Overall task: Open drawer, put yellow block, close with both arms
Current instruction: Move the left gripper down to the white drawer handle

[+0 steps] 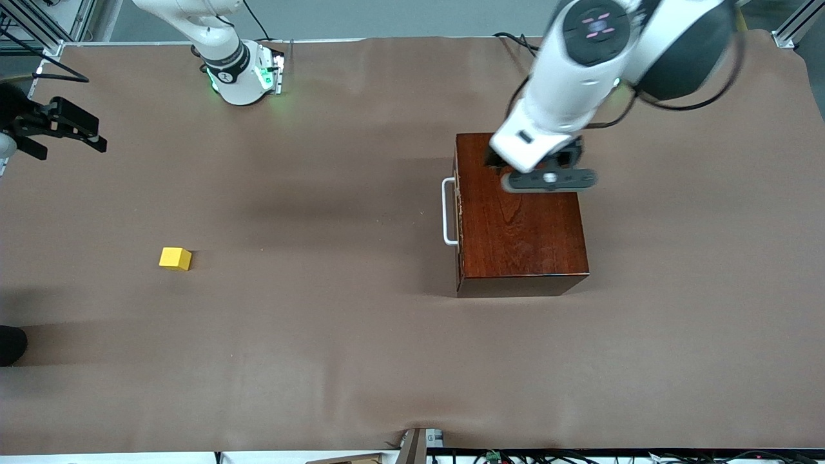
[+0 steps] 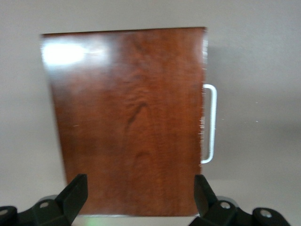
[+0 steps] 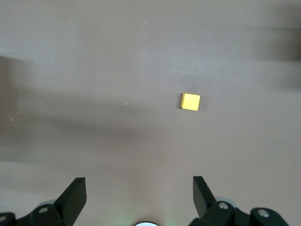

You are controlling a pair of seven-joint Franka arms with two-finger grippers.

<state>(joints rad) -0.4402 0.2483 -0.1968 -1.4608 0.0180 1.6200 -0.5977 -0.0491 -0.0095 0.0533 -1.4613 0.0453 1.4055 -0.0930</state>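
My left gripper [image 1: 548,179] hangs in the air over the top of the reddish-brown wooden box [image 1: 522,216], above the part of the lid that lies toward my bases. Its two black fingers [image 2: 75,193] stand wide apart with nothing between them, and from the left wrist camera the glossy lid fills the space they frame. The drawer [image 1: 458,212] sits fully pushed into the box, its dark front facing the right arm's end of the table, and the white U-shaped handle [image 1: 448,211] sticks out from that front, untouched. My right gripper [image 1: 67,129] hovers over the brown table cover [image 1: 322,354] at the right arm's end, well apart from the box; its fingers [image 3: 73,195] are spread as wide as they go and hold nothing. The yellow block [image 1: 175,258] lies alone on the table cover, nearer to the front camera than my right gripper and well apart from the box. In the right wrist view the block [image 3: 191,101] lies flat on the cover, clear of both fingertips.
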